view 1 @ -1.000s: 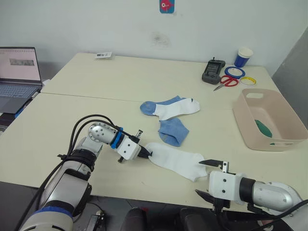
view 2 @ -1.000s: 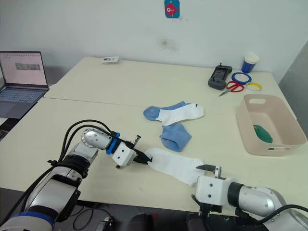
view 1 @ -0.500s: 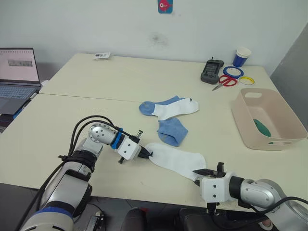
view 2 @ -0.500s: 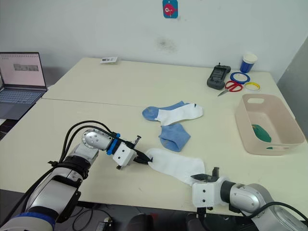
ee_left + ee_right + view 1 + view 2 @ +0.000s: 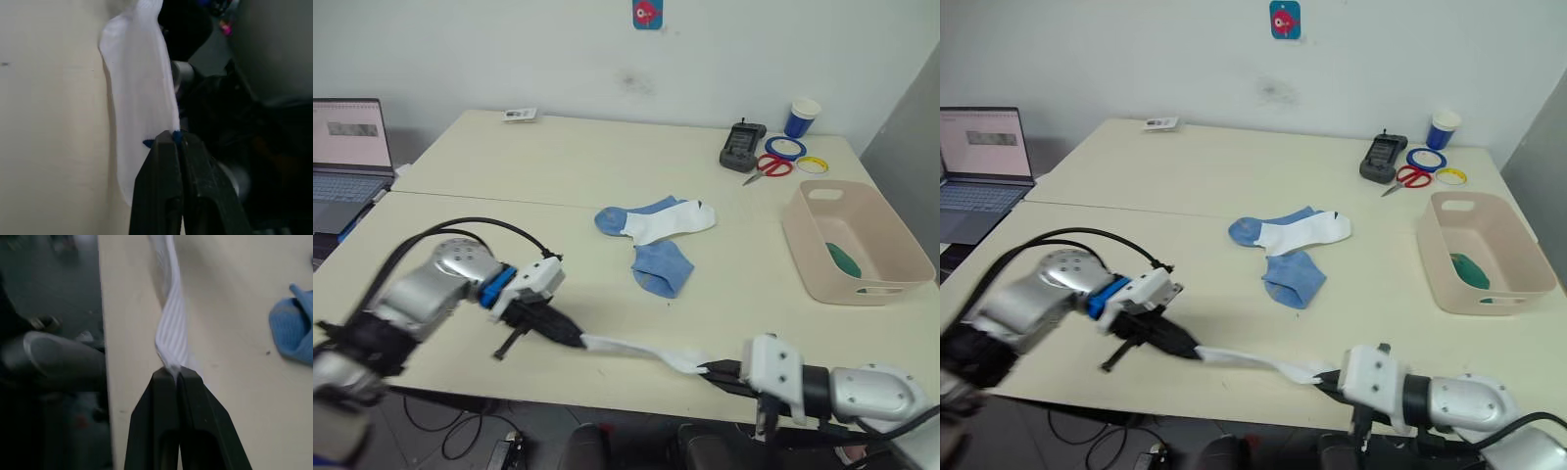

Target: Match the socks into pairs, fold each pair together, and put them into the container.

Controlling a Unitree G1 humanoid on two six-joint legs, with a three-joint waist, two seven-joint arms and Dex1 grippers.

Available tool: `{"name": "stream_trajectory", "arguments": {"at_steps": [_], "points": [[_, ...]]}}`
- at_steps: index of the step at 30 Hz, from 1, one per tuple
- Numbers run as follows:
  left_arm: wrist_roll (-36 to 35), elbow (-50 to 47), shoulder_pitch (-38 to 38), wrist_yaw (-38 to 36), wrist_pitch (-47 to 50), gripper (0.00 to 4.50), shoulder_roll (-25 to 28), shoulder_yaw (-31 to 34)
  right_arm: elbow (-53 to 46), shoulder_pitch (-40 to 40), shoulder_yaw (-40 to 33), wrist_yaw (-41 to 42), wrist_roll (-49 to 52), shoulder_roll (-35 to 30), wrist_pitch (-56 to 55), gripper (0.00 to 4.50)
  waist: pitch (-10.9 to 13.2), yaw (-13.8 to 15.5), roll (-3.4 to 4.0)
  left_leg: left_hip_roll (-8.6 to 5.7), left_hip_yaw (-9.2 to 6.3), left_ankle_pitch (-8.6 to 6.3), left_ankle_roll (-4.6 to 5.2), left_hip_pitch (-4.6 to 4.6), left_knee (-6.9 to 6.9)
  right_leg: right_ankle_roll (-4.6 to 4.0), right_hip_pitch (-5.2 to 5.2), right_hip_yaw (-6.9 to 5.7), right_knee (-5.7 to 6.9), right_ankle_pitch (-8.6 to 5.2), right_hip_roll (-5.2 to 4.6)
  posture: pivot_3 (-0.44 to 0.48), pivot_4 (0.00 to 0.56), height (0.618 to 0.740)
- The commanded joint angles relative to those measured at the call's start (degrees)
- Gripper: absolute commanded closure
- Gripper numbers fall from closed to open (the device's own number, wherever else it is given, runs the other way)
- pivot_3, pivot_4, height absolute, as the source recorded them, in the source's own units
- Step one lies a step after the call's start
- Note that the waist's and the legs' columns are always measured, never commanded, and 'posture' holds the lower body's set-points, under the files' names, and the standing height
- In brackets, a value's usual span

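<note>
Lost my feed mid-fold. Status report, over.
Both end effectors, left and right, shut on white sock, stretched between them at table's near edge. Second white sock waits mid-table. Green sock in pink container. Nothing blocking.

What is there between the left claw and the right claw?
One white sock, stretched taut between the left claw and the right claw above the table's near edge; each claw is shut on one end. The left eye view shows it.

The container (image 5: 897,262) wall hides most of the green sock (image 5: 845,258) inside.
</note>
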Motion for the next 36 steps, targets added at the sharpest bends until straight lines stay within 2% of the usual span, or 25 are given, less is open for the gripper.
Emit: {"name": "stream_trajectory", "arguments": {"at_steps": [1,6,9,13,19,23,27,32,33,36], "points": [[-6.76,-5.51,0.58,-0.47,11.54,4.5,3.22,-1.35,-3.48,-1.24,-7.16,-4.98,21.14,-3.25,9.78,4.49,0.03,0.12,0.07,-0.07,0.03,-0.01,0.01,0.16,-0.05,-0.04,0.12,0.01,-0.01,-0.03,-0.06,0.0,0.15,0.725],[-4.43,-5.08,2.1,-0.47,18.27,4.5,2.64,-1.92,1.01,-5.76,-6.05,-17.67,36.22,-7.35,15.96,4.49,0.11,0.02,-0.03,-0.18,0.04,-0.02,0.03,0.23,-0.1,-0.1,0.11,0.07,0.0,-0.07,0.08,0.0,0.15,0.725],[1.82,0.53,1.93,-0.06,19.88,4.5,-4.14,-1.23,4.92,-9.1,-1.0,-24.87,32.97,-5.02,18.92,4.49,0.09,0.21,-0.04,-0.21,0.02,-0.02,0.03,0.19,-0.09,-0.11,0.05,0.06,0.0,-0.08,0.12,0.0,0.15,0.725],[11.13,10.72,-0.69,4.61,18.7,4.5,-14.84,-0.9,11.53,-15.1,7.35,-29.12,22.9,-1.58,20.29,4.49,0.08,0.25,-0.1,-0.26,0.07,-0.02,0.04,0.04,-0.04,-0.11,-0.06,0.11,-0.02,-0.08,0.13,0.0,0.15,0.725],[18.05,16.47,-1.36,8.14,16.85,4.5,-21.76,3.07,15.51,-21.18,12.94,-29.51,11.8,0.35,18.76,4.49,0.09,0.22,-0.12,-0.22,0.02,-0.02,0.05,-0.65,0.02,-0.12,-0.78,0.08,0.12,-0.06,0.2,0.0,0.15,0.725],[21.86,16.46,0.22,11.73,13.53,4.5,-23.7,5.99,14.1,-20.2,12.68,-27.93,6.77,-0.33,15.91,3.51,0.09,0.37,-0.12,-0.18,-0.01,-0.01,0.05,-0.67,0.0,-0.13,-0.8,0.05,0.13,-0.06,0.19,0.0,0.15,0.725],[23.06,15.96,1.93,14.44,11.35,4.5,-25.8,9.78,12.03,-17.52,9.27,-27.44,3.6,-0.47,13.17,1.98,0.07,0.38,-0.09,-0.16,0.01,-0.01,0.05,-0.66,0.02,-0.11,-0.76,0.06,0.15,-0.06,0.06,0.0,0.15,0.725],[24.2,13.53,4.53,17.03,10.28,4.5,-26.42,12.94,7.42,-11.16,4.05,-25.04,4.77,1.19,10.04,0.18,0.06,0.39,-0.1,-0.15,-0.01,-0.01,0.04,-0.66,0.01,-0.09,-0.74,0.05,0.14,-0.06,0.05,0.0,0.15,0.725],[23.64,12.84,5.03,16.33,11.33,4.5,-26.1,13.32,6.86,-9.53,3.67,-25.06,4.16,1.44,9.54,0.01,0.05,0.39,-0.1,-0.16,-0.02,-0.01,0.04,-0.65,0.01,-0.1,-0.73,0.04,0.14,-0.06,0.07,0.0,0.15,0.725],[22.76,10.65,6.92,15.36,13.3,4.5,-25.18,14.55,5.66,-4.7,2.19,-25.97,3.79,3.6,8.64,0.01,0.04,0.25,-0.09,-0.16,-0.03,-0.01,0.03,-0.64,0.01,-0.1,-0.72,0.01,0.15,-0.06,0.08,0.0,0.15,0.725]]}}
